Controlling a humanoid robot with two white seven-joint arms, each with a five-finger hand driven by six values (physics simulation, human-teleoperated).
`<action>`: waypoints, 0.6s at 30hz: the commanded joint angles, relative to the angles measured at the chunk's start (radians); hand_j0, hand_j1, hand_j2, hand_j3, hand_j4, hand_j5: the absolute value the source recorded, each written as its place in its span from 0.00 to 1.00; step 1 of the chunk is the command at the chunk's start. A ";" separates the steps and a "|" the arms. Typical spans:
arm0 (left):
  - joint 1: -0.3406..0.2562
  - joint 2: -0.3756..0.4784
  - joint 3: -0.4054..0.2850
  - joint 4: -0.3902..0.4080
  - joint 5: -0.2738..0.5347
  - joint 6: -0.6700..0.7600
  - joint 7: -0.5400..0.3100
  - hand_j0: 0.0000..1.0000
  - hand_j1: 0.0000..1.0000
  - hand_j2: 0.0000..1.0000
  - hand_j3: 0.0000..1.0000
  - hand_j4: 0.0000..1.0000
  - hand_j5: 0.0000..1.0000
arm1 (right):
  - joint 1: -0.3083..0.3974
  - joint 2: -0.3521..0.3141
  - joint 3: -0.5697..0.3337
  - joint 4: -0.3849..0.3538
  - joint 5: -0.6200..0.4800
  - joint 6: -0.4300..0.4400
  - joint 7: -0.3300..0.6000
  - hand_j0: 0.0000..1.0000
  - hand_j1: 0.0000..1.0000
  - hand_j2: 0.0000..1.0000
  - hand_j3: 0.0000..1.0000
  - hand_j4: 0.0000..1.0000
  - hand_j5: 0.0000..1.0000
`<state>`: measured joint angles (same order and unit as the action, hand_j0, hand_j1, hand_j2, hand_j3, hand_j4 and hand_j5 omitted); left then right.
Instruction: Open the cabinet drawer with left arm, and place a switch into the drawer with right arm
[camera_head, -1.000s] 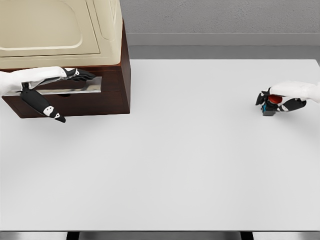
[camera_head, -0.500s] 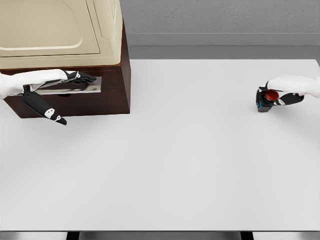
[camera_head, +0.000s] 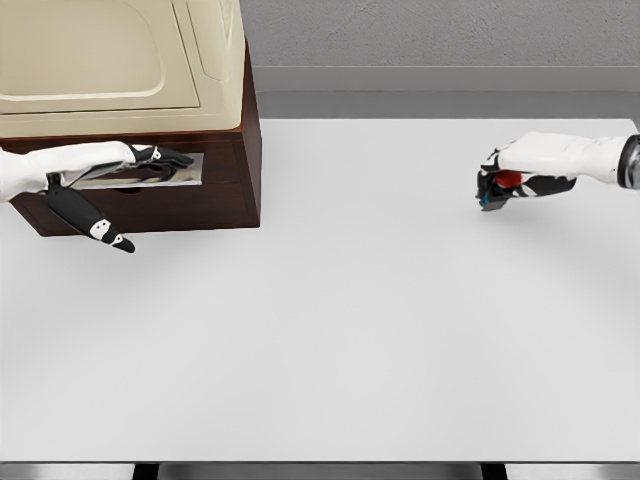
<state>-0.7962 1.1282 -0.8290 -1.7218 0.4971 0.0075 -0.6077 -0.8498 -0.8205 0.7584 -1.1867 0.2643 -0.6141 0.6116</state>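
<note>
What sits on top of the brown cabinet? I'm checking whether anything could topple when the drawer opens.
A large cream appliance sits on the brown cabinet, covering nearly its whole top. Its upper part is cut off by the frame. The left hand rests at the metal handle.

Dark brown cabinet (camera_head: 228, 190), cream top, red-and-black switch (camera_head: 500, 185), white table (camera_head: 350, 320).

— Left hand (camera_head: 105, 185), what's it doing?
— Arm in from the left edge, stretched level, fingers (camera_head: 165, 155) flat and pointing right, thumb (camera_head: 92, 222) hanging down and out.
— And the right hand (camera_head: 510, 172)?
— Arm in from the right edge, wrist straight, fingers curled closed, held above the surface (camera_head: 350, 330).
</note>
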 joint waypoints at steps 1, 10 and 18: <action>0.000 -0.001 -0.009 0.001 -0.012 0.000 -0.003 1.00 1.00 1.00 1.00 1.00 1.00 | 0.000 -0.003 0.001 -0.056 -0.007 0.003 -0.001 0.46 0.46 0.46 0.46 0.46 0.46; 0.015 0.001 -0.009 0.001 -0.012 0.000 -0.003 1.00 1.00 1.00 1.00 1.00 1.00 | -0.021 -0.008 0.029 -0.200 -0.008 0.003 -0.001 0.46 0.46 0.46 0.46 0.46 0.46; 0.041 0.012 -0.009 -0.005 -0.005 -0.003 -0.003 1.00 1.00 1.00 1.00 1.00 1.00 | -0.043 -0.009 0.029 -0.317 -0.008 0.003 -0.001 0.46 0.46 0.46 0.46 0.46 0.46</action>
<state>-0.7518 1.1395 -0.8180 -1.7319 0.5532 0.0007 -0.5974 -0.8943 -0.8293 0.7879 -1.4706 0.2632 -0.6148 0.6124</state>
